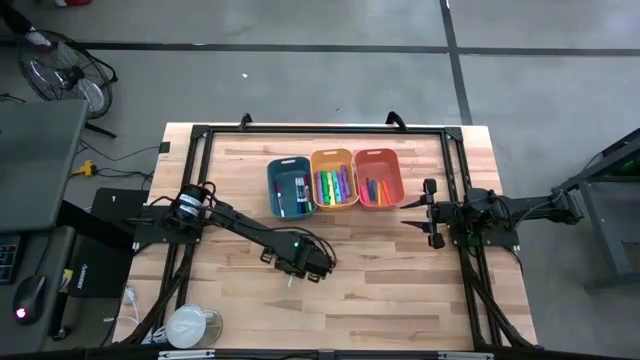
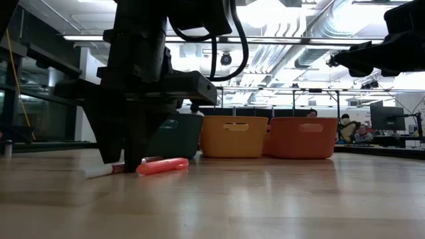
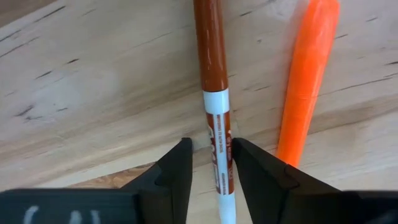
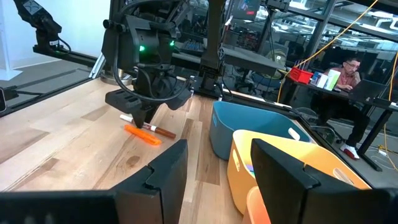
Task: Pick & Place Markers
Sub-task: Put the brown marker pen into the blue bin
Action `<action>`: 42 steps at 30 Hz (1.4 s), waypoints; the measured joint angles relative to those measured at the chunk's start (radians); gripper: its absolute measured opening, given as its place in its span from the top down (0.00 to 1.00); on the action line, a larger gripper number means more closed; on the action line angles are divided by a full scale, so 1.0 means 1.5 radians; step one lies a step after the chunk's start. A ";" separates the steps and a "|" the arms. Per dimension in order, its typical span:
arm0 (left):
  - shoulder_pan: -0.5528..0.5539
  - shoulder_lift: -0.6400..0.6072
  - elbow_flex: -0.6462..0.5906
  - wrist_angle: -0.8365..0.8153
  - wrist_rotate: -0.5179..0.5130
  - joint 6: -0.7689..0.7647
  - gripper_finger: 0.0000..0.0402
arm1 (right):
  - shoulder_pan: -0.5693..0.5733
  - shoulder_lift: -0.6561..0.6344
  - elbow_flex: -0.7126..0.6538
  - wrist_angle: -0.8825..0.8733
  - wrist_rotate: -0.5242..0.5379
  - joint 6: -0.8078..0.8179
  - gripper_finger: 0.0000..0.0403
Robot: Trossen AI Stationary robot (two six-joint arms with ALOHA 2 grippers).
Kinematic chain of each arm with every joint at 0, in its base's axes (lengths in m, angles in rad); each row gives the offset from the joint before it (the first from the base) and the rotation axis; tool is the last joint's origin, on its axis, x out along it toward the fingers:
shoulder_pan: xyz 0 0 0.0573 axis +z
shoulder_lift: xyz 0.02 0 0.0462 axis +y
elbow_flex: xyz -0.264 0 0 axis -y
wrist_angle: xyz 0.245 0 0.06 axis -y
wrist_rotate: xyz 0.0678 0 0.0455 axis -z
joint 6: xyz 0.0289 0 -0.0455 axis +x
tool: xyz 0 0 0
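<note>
Down at the table's front-middle, left gripper point(image 1: 300, 268) is on the wood point(image 1: 400, 290), jaws partly open and straddling a brown marker point(image 3: 214, 93); looks like no squeeze yet, can't confirm contact. Orange marker point(image 3: 308, 81) lies just beside it, apart. Grasp step for the pick, I'd say. Next: pinch the brown one only, lift, carry to the bins point(image 1: 335, 180), which already hold markers. Right gripper point(image 1: 430, 213) waits open beside the orange bin point(image 1: 378, 178), holding nothing.

We saw a clear tub with a round white lid on the pale wooden table point(image 1: 380, 290), near its front-left corner.
</note>
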 joint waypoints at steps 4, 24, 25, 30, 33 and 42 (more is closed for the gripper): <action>0.000 0.000 0.000 0.006 0.000 0.002 0.79 | 0.000 0.000 0.000 0.000 0.000 0.000 0.59; 0.007 -0.024 -0.001 -0.004 -0.027 0.013 0.95 | 0.000 0.000 0.000 0.000 0.000 0.000 0.59; 0.007 -0.027 -0.001 -0.004 -0.034 0.015 0.95 | 0.000 0.000 0.000 0.000 0.000 0.000 0.59; 0.017 -0.053 -0.003 -0.011 -0.061 0.018 0.95 | 0.000 0.000 0.000 0.000 0.000 0.000 0.59; 0.023 -0.081 -0.003 -0.028 -0.073 0.025 0.95 | 0.000 0.000 0.000 0.000 0.000 0.000 0.59; 0.053 -0.158 0.001 -0.106 -0.105 0.038 0.95 | 0.000 0.000 0.000 0.000 0.000 0.000 0.59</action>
